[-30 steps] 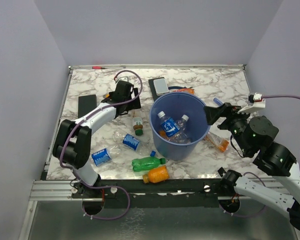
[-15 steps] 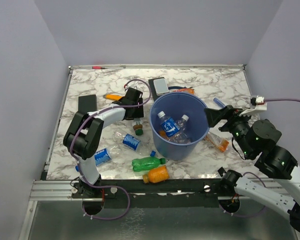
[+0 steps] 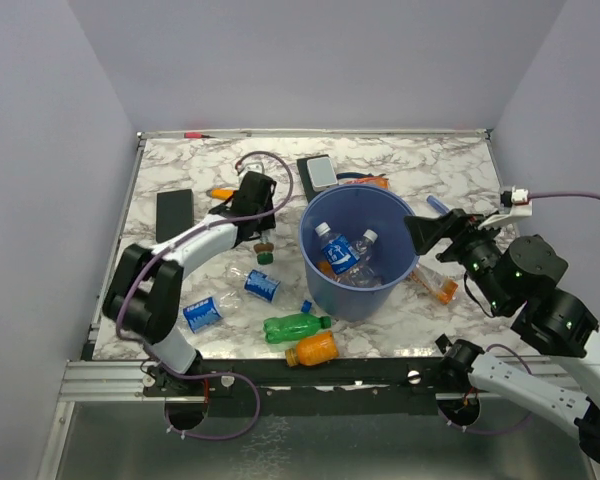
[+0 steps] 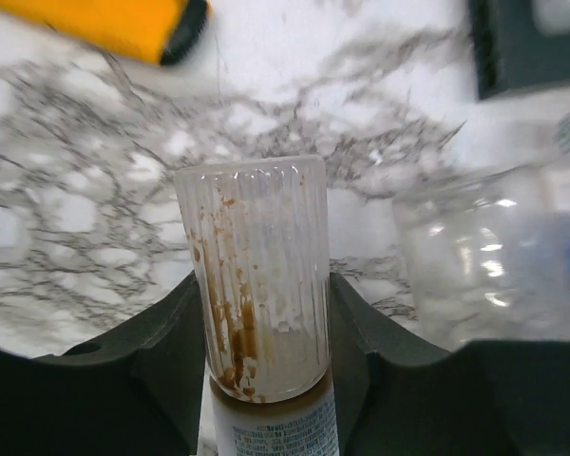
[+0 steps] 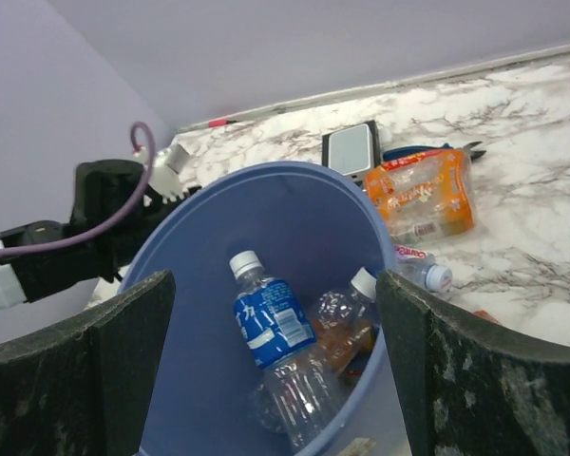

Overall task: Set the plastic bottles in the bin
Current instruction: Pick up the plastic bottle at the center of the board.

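My left gripper is shut on a ribbed clear bottle streaked brown, both fingers pressed against its sides; its green cap points toward me. This happens just left of the blue bin, which holds a blue-labelled bottle and a clear one. My right gripper hangs open over the bin's right rim, holding nothing. On the table lie two blue-labelled bottles, a green one, an orange one and another orange one.
An orange marker and a flat black rectangle lie left of my left gripper. A grey device and an orange-labelled bottle sit behind the bin. A clear bottle lies just right of the held one.
My left gripper went from wide open to closed around the brown-streaked bottle, and shifted slightly left with it. The right arm has barely moved.
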